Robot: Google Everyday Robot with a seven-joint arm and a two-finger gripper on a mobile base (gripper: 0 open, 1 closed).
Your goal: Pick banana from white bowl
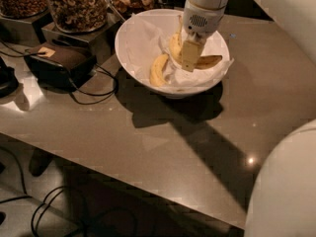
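The white bowl [129, 43] with crumpled paper lining stands at the back middle of the table. The L-shaped banana [174, 46] lies in it, thin stem pointing up at the back and browner end [208, 61] to the right. A shorter plump banana [157, 69] lies at the front left of the bowl. My gripper [188, 55] reaches down into the bowl from above and is shut on the bent banana at its bend. One finger [189, 57] shows in front of the fruit; the other is hidden behind it.
Glass jars of nuts [79, 5] stand on metal stands at the back left. A dark box [54, 60] with cables lies left of the bowl. The table's front edge [123, 179] runs diagonally, with cables on the floor below. My white body [286, 191] fills the lower right.
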